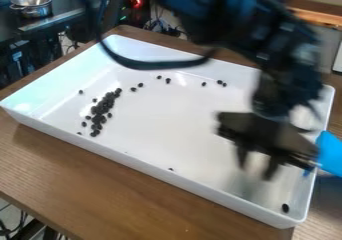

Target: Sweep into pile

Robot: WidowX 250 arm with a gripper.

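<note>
The black gripper, blurred, hangs over the right part of the white tray. Beside its right side is a bright blue object at the tray's right rim; whether the two touch, I cannot tell. Small dark bean-like pieces lie in the tray. Most form an elongated cluster on the left. Several loose ones dot the floor toward the back, among them a piece near the middle. One piece lies by the front wall, and another in the front right corner.
Raised walls surround the tray, which stands on a brown wooden table. The arm crosses above the back right part of the tray, with a dark cable loop hanging over the back. A metal pot stands on a separate surface at the upper left.
</note>
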